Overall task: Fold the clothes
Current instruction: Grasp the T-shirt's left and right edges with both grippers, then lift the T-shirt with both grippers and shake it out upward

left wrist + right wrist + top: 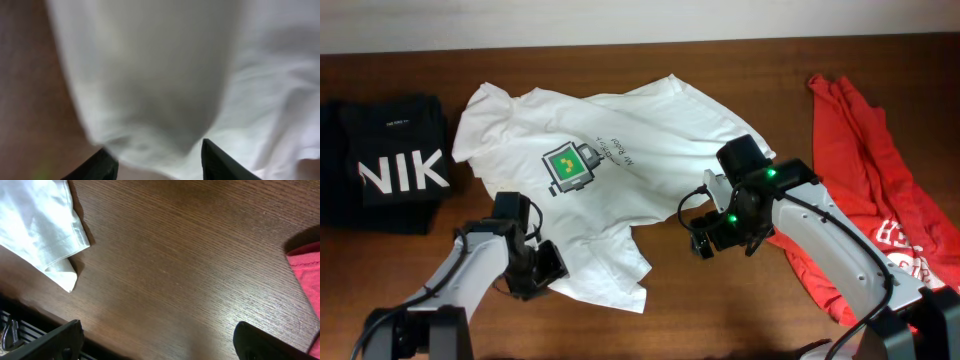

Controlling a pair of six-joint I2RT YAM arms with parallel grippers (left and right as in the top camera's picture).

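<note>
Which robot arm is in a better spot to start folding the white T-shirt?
Left. The left gripper sits at the lower edge of the white T-shirt, with cloth between its fingers. The right gripper hangs open over bare table, beside the shirt.

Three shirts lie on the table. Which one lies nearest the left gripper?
The white T-shirt with the green robot print: its edge lies at the left gripper. The black shirt is far left, the red shirt far right.

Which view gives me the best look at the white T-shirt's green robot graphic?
Overhead: the green robot graphic is fully visible on the white T-shirt. Left wrist shows only blurred white cloth; right wrist only a plain shirt corner.
</note>
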